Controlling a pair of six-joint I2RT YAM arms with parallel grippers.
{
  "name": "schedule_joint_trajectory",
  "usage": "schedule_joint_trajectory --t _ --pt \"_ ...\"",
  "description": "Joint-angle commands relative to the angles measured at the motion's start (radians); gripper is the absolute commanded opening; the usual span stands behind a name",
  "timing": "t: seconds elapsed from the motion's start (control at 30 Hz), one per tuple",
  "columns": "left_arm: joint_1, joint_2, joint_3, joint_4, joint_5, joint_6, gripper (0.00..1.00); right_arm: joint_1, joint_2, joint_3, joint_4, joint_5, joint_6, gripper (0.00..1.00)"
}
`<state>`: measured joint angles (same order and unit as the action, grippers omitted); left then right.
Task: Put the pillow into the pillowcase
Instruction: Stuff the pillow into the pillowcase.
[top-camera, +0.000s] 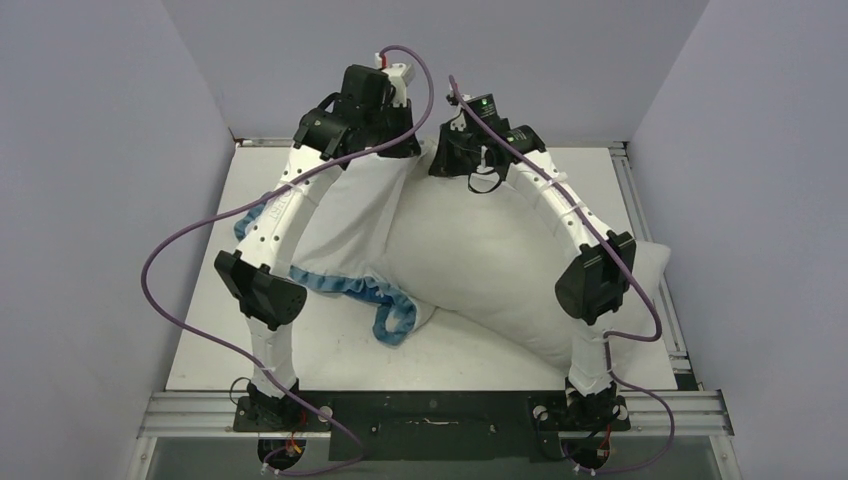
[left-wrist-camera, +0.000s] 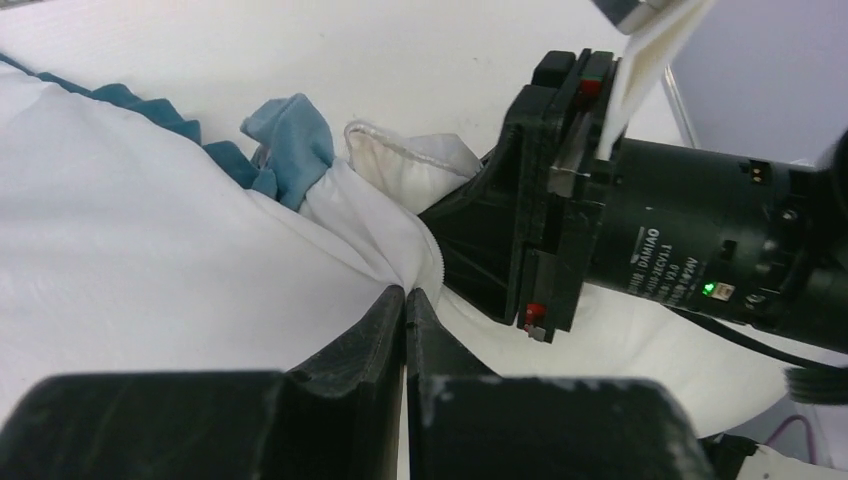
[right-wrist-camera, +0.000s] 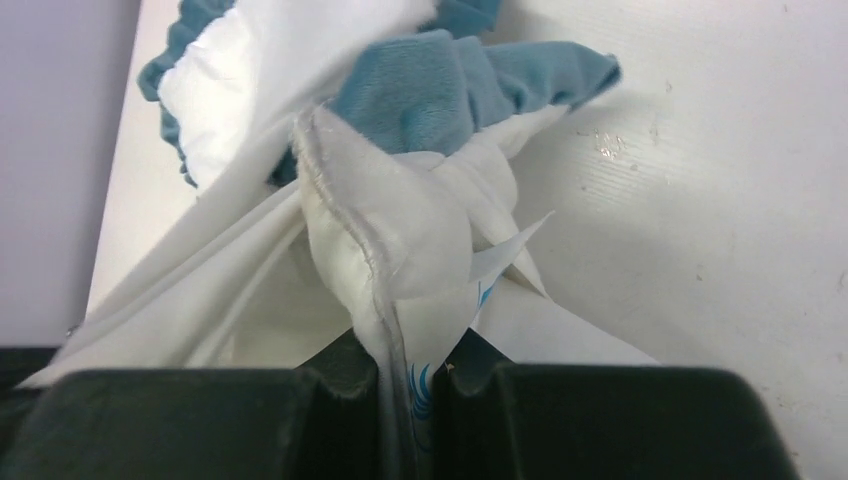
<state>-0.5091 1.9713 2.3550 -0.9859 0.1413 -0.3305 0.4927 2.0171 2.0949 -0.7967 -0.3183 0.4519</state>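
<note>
The pillow (top-camera: 500, 270) fills the frame's centre and right, with the pillowcase (top-camera: 350, 220) draped over its upper-left end. The left gripper (left-wrist-camera: 405, 300) is clamped on a thin pillowcase fold and the right gripper (right-wrist-camera: 415, 370) on the pillow's corner seam. Either could slip under tension.

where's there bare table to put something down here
The widest bare table is the near strip, bordered by the pillowcase ruffle, the pillow and the arm bases. A narrower strip runs left of the pillowcase, and the far right corner behind the pillow is bare. Crowded at far centre, where the left gripper and right gripper pinch bunched cloth.
</note>
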Motion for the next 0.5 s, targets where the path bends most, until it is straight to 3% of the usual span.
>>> schedule_joint_trajectory --t 0.0,0.17,0.3,0.47 --pt "0.007 -0.064 -0.016 0.118 0.067 -0.094 0.00 0.024 -0.109 -0.015 0.129 -0.039 -0.016 0.05" --pt "0.052 -0.030 0.035 0.121 -0.053 -0.169 0.00 0.050 -0.162 -0.147 0.191 -0.245 -0.005 0.05" --pt "0.104 -0.018 0.027 0.173 -0.035 -0.245 0.00 0.067 -0.199 -0.224 0.222 -0.349 -0.028 0.05" --pt "0.105 -0.018 0.033 0.251 0.018 -0.239 0.00 0.114 -0.181 -0.207 0.229 -0.479 -0.066 0.05"
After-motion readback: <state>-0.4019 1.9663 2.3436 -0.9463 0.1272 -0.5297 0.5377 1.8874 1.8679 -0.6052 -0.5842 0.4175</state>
